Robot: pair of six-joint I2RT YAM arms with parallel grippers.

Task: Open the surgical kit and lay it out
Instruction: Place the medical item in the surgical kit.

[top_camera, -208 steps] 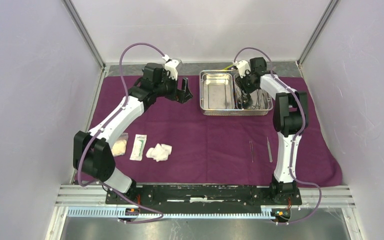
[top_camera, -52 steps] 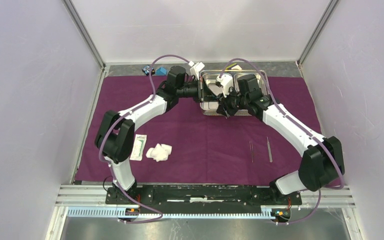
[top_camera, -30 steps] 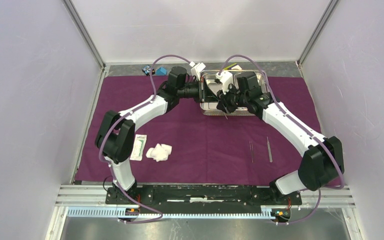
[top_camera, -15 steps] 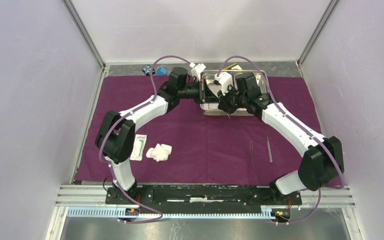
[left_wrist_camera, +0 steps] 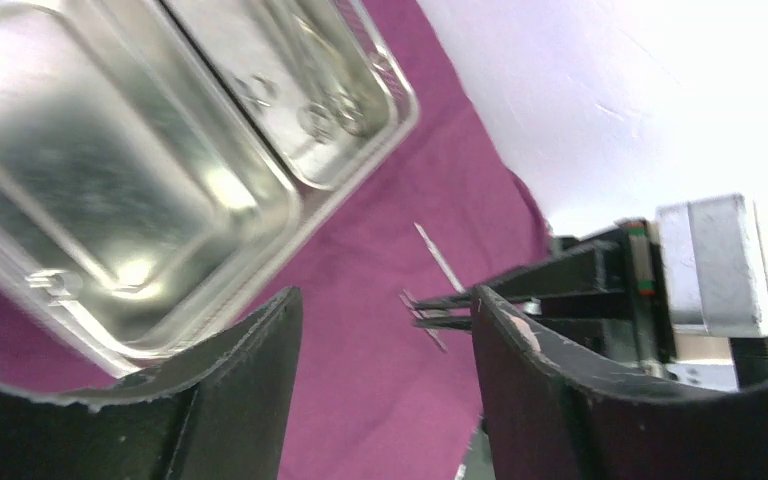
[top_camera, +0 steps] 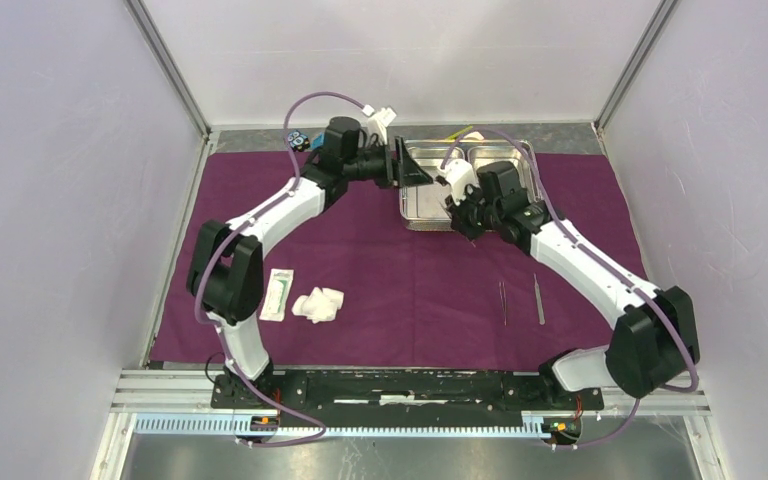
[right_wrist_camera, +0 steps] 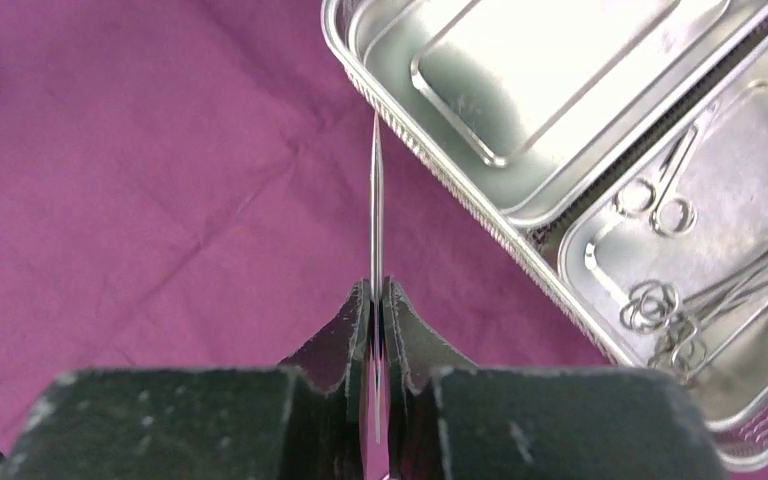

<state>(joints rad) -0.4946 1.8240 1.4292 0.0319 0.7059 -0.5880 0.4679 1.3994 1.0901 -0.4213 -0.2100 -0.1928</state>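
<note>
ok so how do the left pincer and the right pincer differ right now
The left pincer stands open with nothing between its fingers; the right pincer is shut on a slim pointed steel tool. The left pincer sits by the left rim of the steel tray; the right pincer is at its near rim, over the purple cloth. Both hover close to the tray.

The table [top_camera: 560,130] shows as a grey strip beyond the left gripper [top_camera: 415,170], with small blue and black blocks [top_camera: 298,140] behind its wrist. The dark-purple cloth wrap [top_camera: 410,280] covers the rest. On it, the steel tray [top_camera: 425,198] sits below the left gripper, while a gauze wad [top_camera: 318,304], a white packet [top_camera: 278,294] and two slim steel tools [top_camera: 539,298] lie nearer than the right gripper [top_camera: 463,222].
</note>
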